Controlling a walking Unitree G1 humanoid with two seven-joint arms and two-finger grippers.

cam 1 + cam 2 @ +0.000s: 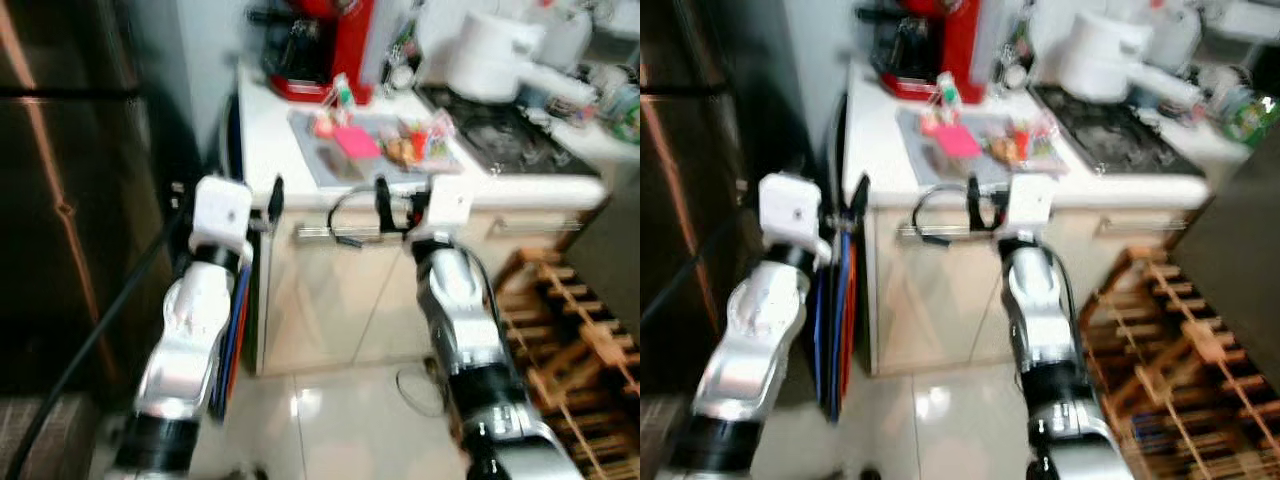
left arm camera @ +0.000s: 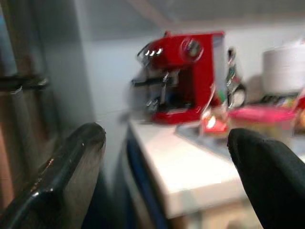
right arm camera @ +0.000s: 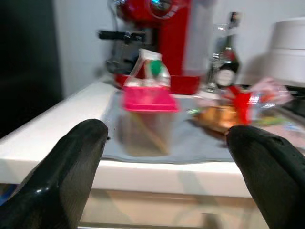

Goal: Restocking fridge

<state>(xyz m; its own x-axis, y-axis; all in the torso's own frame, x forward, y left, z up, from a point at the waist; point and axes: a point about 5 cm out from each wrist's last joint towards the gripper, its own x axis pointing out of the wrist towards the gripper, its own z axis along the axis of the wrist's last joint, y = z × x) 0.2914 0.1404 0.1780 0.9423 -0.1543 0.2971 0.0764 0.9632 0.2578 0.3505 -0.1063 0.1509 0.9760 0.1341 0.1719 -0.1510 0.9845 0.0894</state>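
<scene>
Step in hand: I judge that I am coming up to the worktop [image 1: 275, 150] to take the first food item for the fridge; nothing is picked yet.
My left end effector [image 2: 167, 181]: fingers wide apart and empty, raised in front of the near left corner of the worktop, not touching it.
My right end effector [image 3: 167, 176]: also wide apart and empty, held just before the front edge of the worktop, pointing at the food.
Task's things: a container with pink lid [image 3: 147, 117] stands straight ahead of my right end effector on the grey mat [image 1: 335, 165]; a small carton [image 3: 151, 69] is behind it, and wrapped snacks [image 3: 238, 109] lie a little further to the right side.
Fridge: the dark fridge [image 1: 70, 180] is beside my left end effector, on its outer side; its door looks closed.
Other things: a red coffee machine [image 2: 186, 76] is beyond the mat, against the wall; a wooden rack [image 1: 560, 330] stands low, outside my right arm.
How to do it well: the pictures are blurred, so I should first stand quietly, then move the right end effector forward over the edge, level with the container's body, and close on its sides below the lid. I should keep the wrist clear of the cabinet front.
</scene>
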